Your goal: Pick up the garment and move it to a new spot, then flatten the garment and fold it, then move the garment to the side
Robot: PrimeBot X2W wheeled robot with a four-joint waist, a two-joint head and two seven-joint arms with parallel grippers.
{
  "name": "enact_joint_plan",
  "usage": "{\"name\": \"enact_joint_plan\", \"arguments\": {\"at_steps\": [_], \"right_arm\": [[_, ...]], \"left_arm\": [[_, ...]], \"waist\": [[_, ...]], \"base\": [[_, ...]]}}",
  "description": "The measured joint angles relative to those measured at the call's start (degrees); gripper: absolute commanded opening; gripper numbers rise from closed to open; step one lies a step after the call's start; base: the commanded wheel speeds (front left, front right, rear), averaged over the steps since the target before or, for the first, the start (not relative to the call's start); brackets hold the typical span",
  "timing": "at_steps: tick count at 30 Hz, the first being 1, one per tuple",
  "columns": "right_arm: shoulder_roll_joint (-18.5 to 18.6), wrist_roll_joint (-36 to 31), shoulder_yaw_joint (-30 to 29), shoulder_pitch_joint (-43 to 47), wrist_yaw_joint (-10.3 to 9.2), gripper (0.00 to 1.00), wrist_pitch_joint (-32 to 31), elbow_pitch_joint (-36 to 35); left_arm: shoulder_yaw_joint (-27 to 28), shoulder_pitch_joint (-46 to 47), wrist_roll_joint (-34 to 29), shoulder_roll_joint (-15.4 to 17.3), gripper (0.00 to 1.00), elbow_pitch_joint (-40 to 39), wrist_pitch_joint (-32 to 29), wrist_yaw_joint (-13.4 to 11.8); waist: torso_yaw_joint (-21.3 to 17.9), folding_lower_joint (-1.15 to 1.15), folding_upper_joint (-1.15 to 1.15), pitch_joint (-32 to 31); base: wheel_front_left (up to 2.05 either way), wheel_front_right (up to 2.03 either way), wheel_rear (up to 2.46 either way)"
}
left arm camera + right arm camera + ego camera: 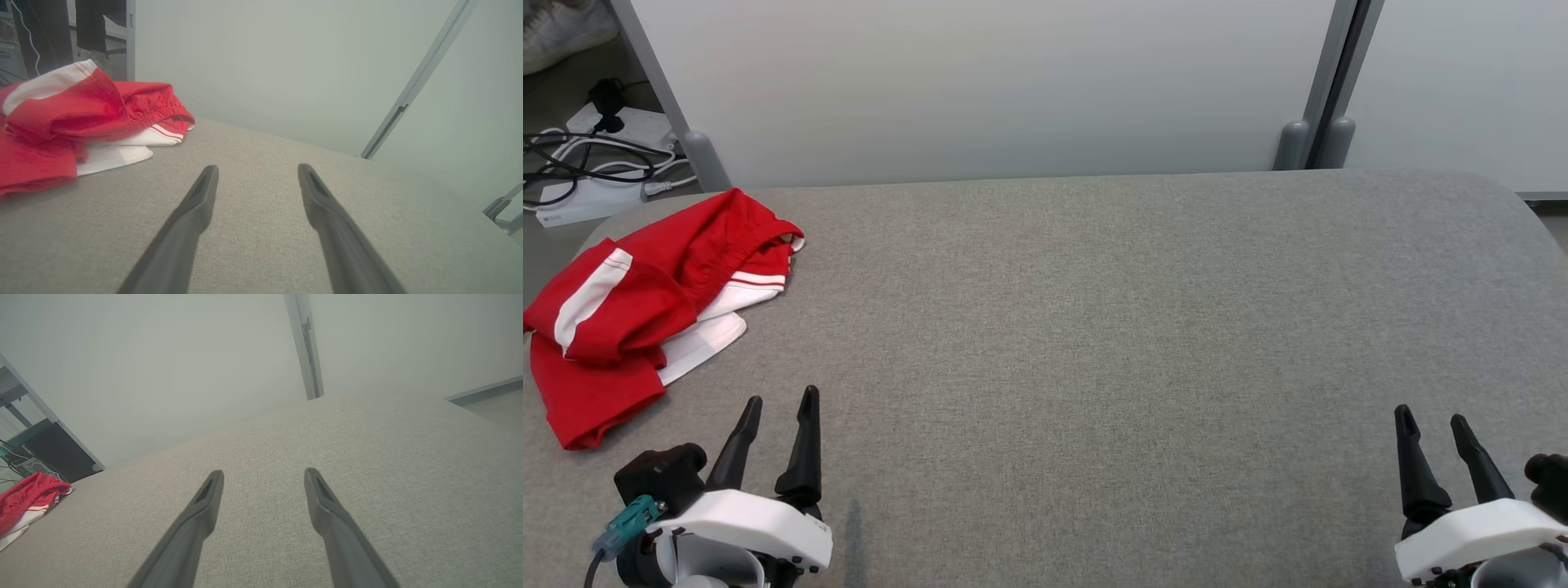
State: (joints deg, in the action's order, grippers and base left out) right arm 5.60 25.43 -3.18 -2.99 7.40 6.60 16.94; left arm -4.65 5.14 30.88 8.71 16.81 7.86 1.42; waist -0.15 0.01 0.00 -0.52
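Red white-striped garment (629,314), grey cloth table (1094,343)

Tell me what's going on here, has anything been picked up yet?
Nothing is being handled at this moment. A crumpled red and white garment lies at the left end of the grey fabric-covered table, not yet picked up, flattened or folded. The left gripper and the right gripper are both open and empty, poised at the near edge, apart from the cloth. The left one is the nearer to the garment, so the first pick has not begun.
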Motion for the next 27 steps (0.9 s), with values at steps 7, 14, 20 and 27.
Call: {"name": "enact_joint_plan", "arguments": {"at_steps": [7,14,20,27], "right_arm": [[0.0,-4.9,1.6,0.0,0.00,1.00,1.5,0.2],[0.1,-8.9,3.4,-0.1,0.01,1.00,2.8,0.2],[0.3,-12.6,3.9,-0.1,0.01,1.00,3.7,0.3],[0.3,-17.1,3.9,-0.1,0.01,1.00,4.8,0.6]], "left_arm": [[0.0,0.1,-3.6,0.1,1.00,0.8,1.1,-0.8],[0.0,0.8,-6.6,0.3,1.00,2.7,2.0,-1.0],[-0.1,1.3,-8.6,0.8,1.00,3.9,2.3,-1.0],[-0.1,2.0,-11.5,1.2,1.00,5.0,2.8,-1.0]], "waist": [[-0.1,0.00,0.00,0.0],[0.0,0.00,0.00,-0.3],[0.4,-0.01,0.00,-0.4],[0.6,0.00,0.00,-0.3]], "base": [[0.00,0.00,0.00],[0.00,0.00,0.00],[0.00,0.00,0.00],[0.00,0.00,0.00]]}}
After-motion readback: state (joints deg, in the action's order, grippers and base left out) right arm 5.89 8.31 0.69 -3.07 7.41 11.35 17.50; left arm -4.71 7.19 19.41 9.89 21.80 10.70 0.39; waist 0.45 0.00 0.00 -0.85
